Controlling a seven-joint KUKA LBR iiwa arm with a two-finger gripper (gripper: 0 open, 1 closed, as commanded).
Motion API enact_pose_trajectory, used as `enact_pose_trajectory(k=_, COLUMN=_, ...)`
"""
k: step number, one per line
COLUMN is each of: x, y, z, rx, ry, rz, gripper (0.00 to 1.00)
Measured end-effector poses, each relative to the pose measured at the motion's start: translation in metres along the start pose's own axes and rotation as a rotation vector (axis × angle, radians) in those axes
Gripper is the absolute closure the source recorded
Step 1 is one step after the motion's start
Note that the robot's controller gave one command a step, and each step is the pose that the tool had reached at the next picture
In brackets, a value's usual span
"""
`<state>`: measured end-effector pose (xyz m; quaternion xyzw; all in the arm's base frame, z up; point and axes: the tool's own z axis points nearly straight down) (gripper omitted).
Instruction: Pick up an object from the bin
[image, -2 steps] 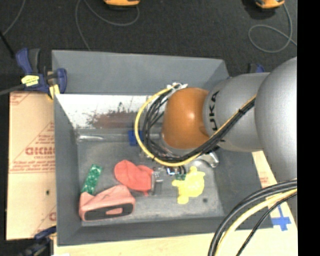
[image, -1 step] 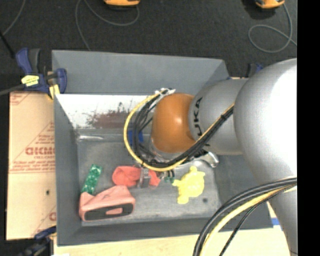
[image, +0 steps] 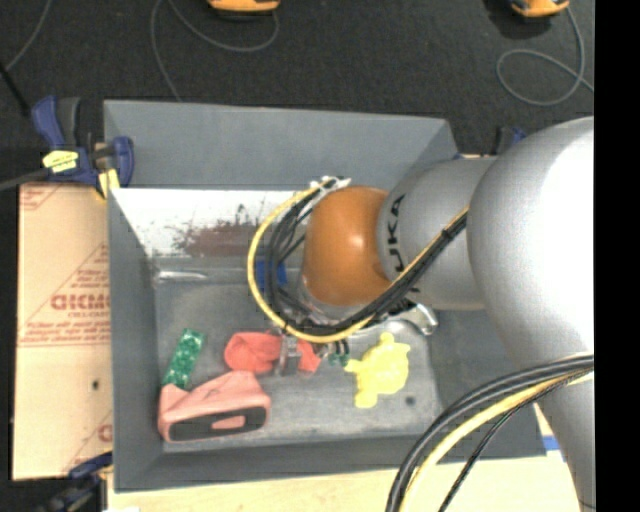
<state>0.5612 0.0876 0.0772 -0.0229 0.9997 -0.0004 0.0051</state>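
Wrist (image: 345, 250) hangs over red crumpled thing (image: 250, 351) — yellow toy (image: 380, 370) beside.

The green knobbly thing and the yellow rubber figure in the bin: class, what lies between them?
In the camera view, a crumpled red thing lies beside the green knobbly thing, then comes the gripper, nearer the yellow rubber figure.

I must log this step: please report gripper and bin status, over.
Gripper low in the bin, at right edge of red soft thing. Yellow figure close beside. Pink shoe-shaped thing, green piece apart.
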Motion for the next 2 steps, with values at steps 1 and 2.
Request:
enact_pose_trajectory(k=1, x=0.001, y=0.000, z=-0.005, rx=0.001, ry=-0.001, rz=-0.051, gripper=1.00)
enact_pose_trajectory(k=2, x=0.002, y=0.000, z=-0.129, rx=-0.001, ry=-0.003, rz=0.037, gripper=1.00)
